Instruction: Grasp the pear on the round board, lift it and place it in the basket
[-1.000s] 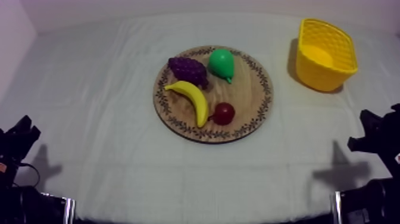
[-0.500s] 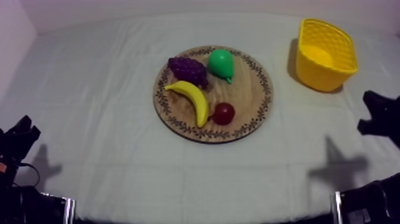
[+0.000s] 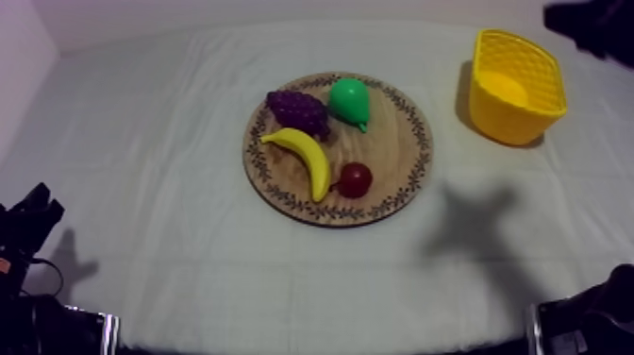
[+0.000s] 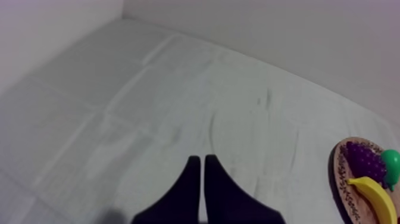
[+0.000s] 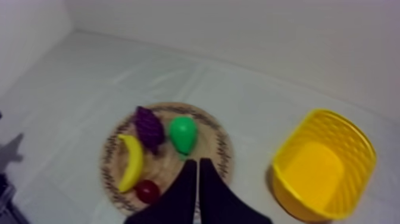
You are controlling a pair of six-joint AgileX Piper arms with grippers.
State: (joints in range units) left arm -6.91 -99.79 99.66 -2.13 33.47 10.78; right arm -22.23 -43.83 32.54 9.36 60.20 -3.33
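Left gripper (image 4: pixel 201 159): two plain black fingers, tapered to blunt tips.
Right gripper (image 5: pixel 197 162): same black tapered pair.

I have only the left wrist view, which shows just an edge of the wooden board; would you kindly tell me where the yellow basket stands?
Observer: The yellow basket stands on the cloth to the right of the wooden board, apart from it.
Operator: Thank you. Is any fruit on the part of the board that I cannot see?
Observer: Yes, a small red fruit lies beside the banana's near end.
Operator: And what about the right gripper?
Observer: The right gripper is shut on nothing, up above the table, aimed toward the pear.
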